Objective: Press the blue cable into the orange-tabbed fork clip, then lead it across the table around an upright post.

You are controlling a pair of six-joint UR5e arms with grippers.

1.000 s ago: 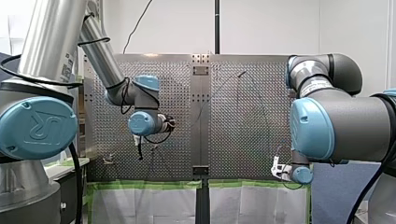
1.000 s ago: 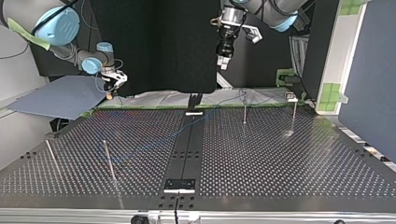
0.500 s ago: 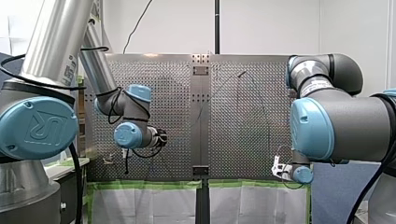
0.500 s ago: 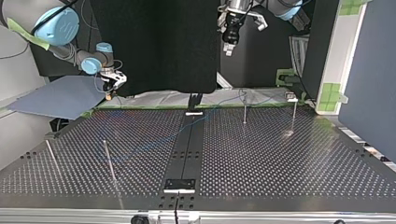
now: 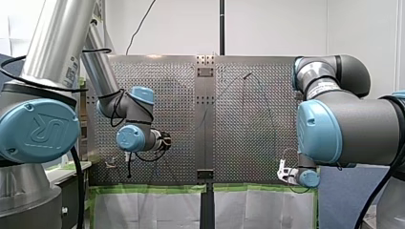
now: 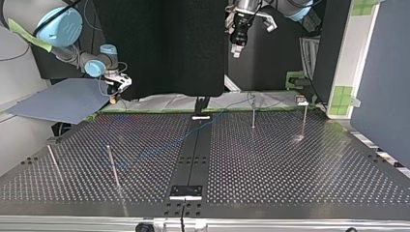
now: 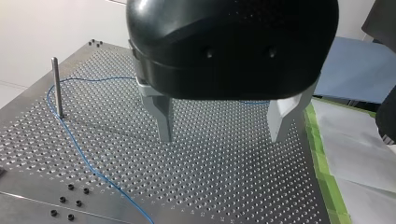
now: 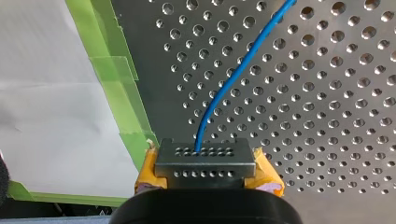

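Since the perforated table (image 6: 290, 169) fills most of what I see, I start there: it carries one long run of cable across its holes. My left gripper (image 7: 223, 126) hangs well above it, its metal fingers (image 7: 164, 119) spread wide with nothing between them. My right gripper (image 8: 205, 163) sits low at the table's edge, just beside the green tape (image 8: 116, 93). Its yellow pads (image 8: 267, 176) look closed on the end of the blue cable (image 8: 233, 79), which leads away over the holes. In the left wrist view the cable bends round an upright post (image 7: 56, 88), close by its foot, then trails on. I judge the leading-round at least begun. I cannot pick out the orange-tabbed fork clip in any view, so I count the pressing-in as unconfirmed.
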